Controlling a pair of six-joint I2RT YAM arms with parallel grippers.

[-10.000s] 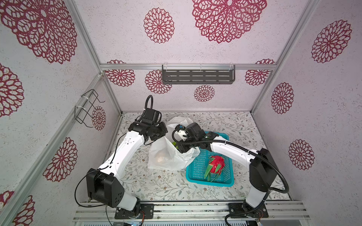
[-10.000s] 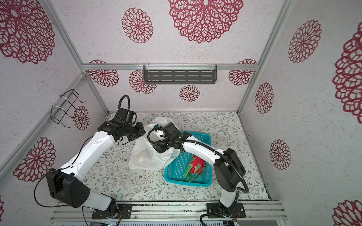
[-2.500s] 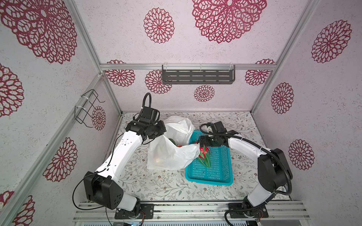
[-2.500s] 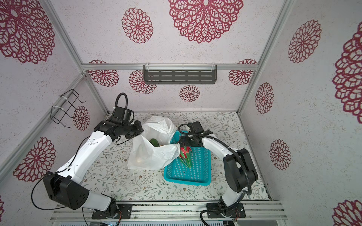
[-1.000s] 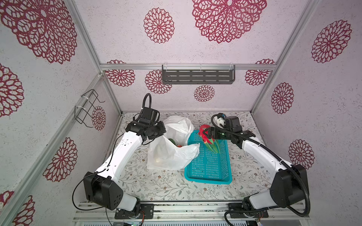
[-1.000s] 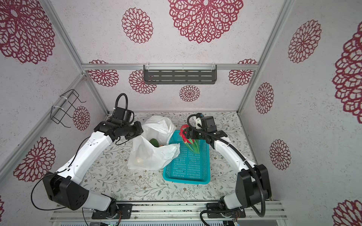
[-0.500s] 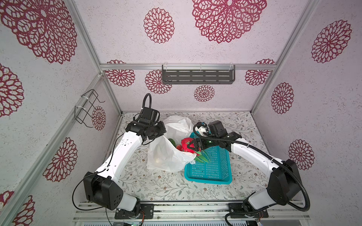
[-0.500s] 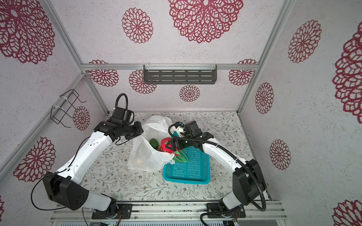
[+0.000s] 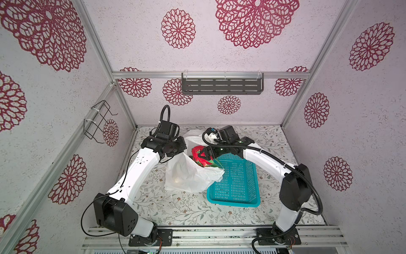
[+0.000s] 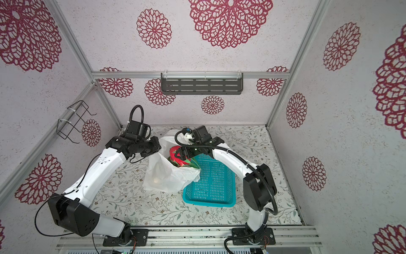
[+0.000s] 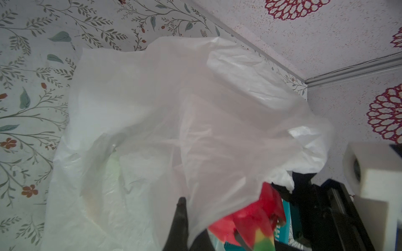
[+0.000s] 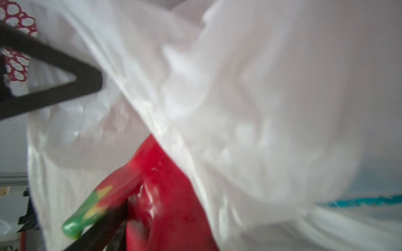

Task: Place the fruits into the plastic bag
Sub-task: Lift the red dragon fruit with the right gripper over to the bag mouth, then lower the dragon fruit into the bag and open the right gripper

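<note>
The plastic bag [image 9: 189, 176] lies crumpled left of the basket, thin and translucent white, shown in both top views. My left gripper [image 9: 183, 149] is shut on the bag's upper edge and holds the mouth lifted; one black finger [image 11: 181, 202] shows against the film. My right gripper [image 9: 205, 154] is shut on the red dragon fruit [image 9: 198, 154] with green scales, right at the bag's mouth. In the right wrist view the dragon fruit [image 12: 165, 184] presses against the bag [image 12: 239, 97]. A pale fruit [image 9: 176, 180] shows dimly through the bag's wall.
The teal perforated basket [image 9: 237, 182] stands right of the bag, its left rim under the bag's edge. A dark shelf [image 9: 222, 85] hangs on the back wall and a wire rack [image 9: 98, 123] on the left wall.
My right gripper carried the dragon fruit from above the basket's far end leftward and down to the bag's mouth. The left gripper and the bag's held edge stayed put.
</note>
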